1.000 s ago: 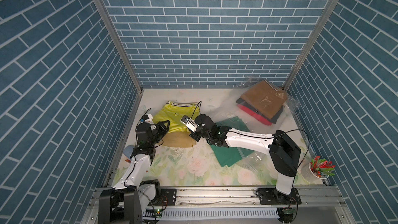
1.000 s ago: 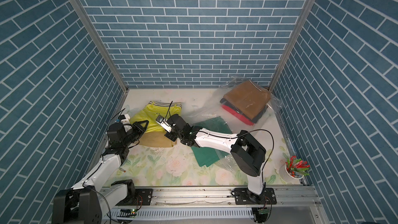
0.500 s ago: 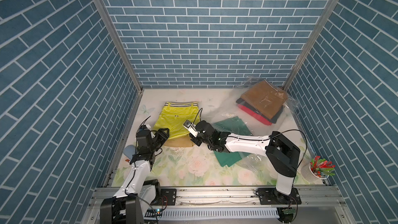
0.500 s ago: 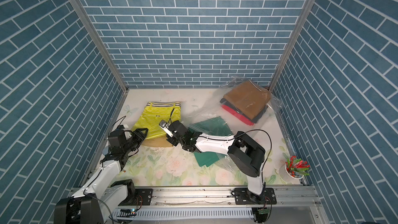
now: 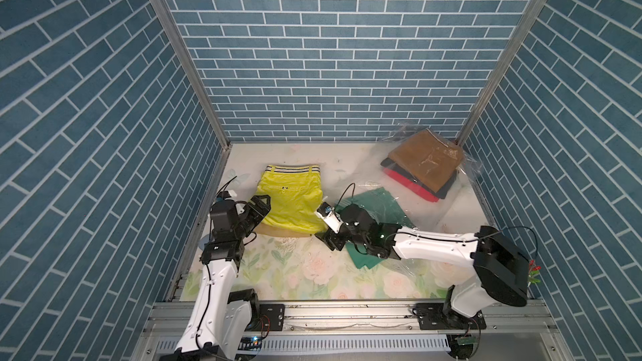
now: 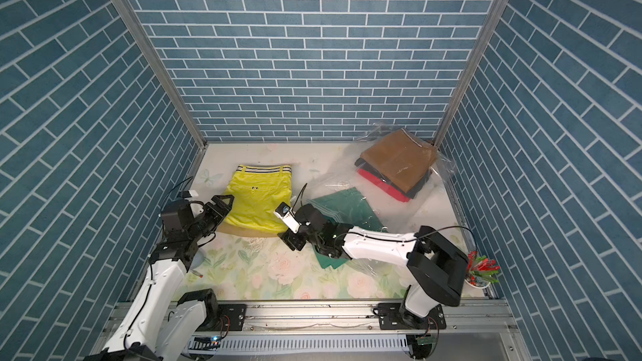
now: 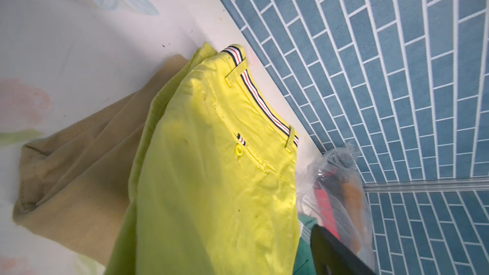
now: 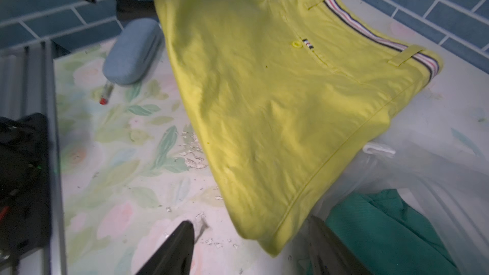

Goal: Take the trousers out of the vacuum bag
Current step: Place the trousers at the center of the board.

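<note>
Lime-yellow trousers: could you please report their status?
Left end effector open; right end effector open. Lime-yellow cloth trousers out, atop khaki pair. Mustard-brown folded stack inside clear plastic vacuum bag. Right arm over green pair.

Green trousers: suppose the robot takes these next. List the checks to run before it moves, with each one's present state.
1. Right gripper open: ok, jaws apart, gripping nothing.
2. Left gripper off the yellow trousers: cannot tell; it sits at their edge.
3. Yellow trousers out of the bag: ok, hem end still in the air over the khaki pair.
4. Green trousers free of plastic: not ok, bag film covers them.
5. Bag mouth open: cannot tell.
</note>
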Controlling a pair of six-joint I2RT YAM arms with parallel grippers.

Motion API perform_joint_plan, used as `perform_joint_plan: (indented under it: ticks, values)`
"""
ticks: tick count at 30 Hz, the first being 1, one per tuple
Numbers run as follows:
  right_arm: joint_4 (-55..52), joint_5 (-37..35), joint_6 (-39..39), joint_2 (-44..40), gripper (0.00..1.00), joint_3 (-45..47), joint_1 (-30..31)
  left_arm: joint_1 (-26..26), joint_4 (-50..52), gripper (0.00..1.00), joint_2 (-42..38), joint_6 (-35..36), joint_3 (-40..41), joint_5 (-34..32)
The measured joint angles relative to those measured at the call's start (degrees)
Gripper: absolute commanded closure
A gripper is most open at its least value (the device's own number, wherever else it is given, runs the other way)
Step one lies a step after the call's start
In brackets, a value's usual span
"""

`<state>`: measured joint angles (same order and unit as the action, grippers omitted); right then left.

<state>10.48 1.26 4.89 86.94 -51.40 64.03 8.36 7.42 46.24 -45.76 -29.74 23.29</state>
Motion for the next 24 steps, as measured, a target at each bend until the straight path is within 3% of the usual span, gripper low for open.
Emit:
perform_joint_plan:
  ticks: [4, 9, 17, 24]
  values:
    - [0.48, -0.52, 4.07, -4.63, 0.39, 1.09, 0.00, 0.00, 3.96, 0.17, -2.80, 0.68, -4.42, 0.33]
    - [0.68, -3.96, 8.35, -3.23, 0.41, -1.01, -0.02, 0.00, 4.94, 0.21, -5.53, 0.70, -9.03, 0.76]
    - [1.79, -6.29, 13.35, 11.10, 0.48, -12.37, -0.17, 0.00, 2.08, 0.23, -8.20, 0.17, -9.84, 1.14]
    - [1.46, -7.26, 17.18, 24.59, 0.53, -20.09, -0.37, -0.02, -6.38, 0.26, -2.16, -1.46, -0.02, 4.11]
